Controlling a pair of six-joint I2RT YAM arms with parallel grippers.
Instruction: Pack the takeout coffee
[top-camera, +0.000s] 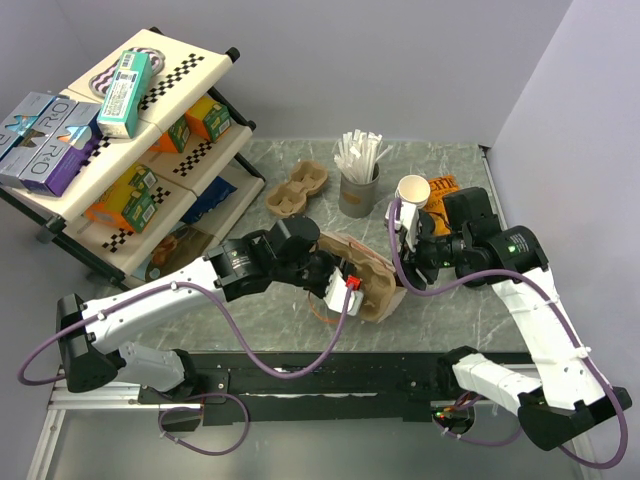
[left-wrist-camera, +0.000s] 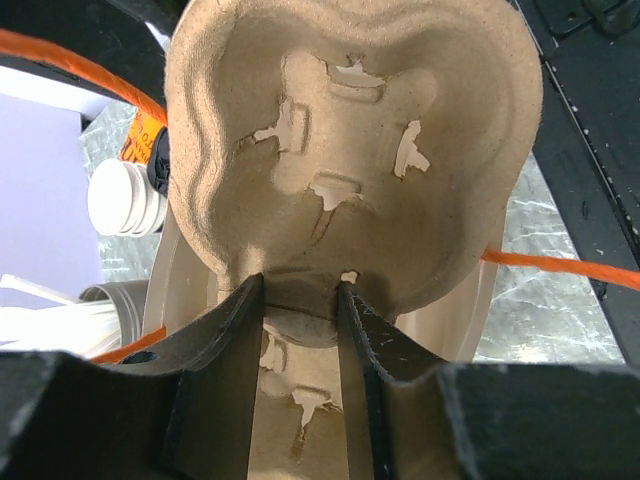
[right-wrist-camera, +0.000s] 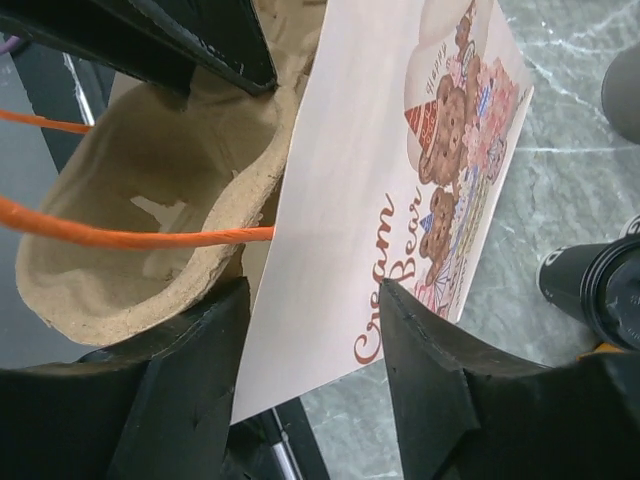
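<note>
A brown pulp cup carrier (top-camera: 375, 288) hangs tilted above mid-table, and my left gripper (top-camera: 345, 290) is shut on it. In the left wrist view the two fingers (left-wrist-camera: 300, 285) pinch the carrier's (left-wrist-camera: 350, 130) middle ridge, with white bag walls (left-wrist-camera: 165, 280) on both sides. My right gripper (right-wrist-camera: 315, 290) is open, its jaws standing either side of the edge of the "Cream Bear" paper bag (right-wrist-camera: 370, 180). The carrier (right-wrist-camera: 130, 260) lies left of that wall. The takeout coffee (right-wrist-camera: 595, 290), dark with a round black top, stands at the right edge of the right wrist view.
A second pulp carrier (top-camera: 297, 190), a grey cup of white straws (top-camera: 358, 185) and white paper cups (top-camera: 413, 190) stand at the back. A shelf rack with boxes (top-camera: 120, 130) fills the left. An orange bag handle crosses the carrier.
</note>
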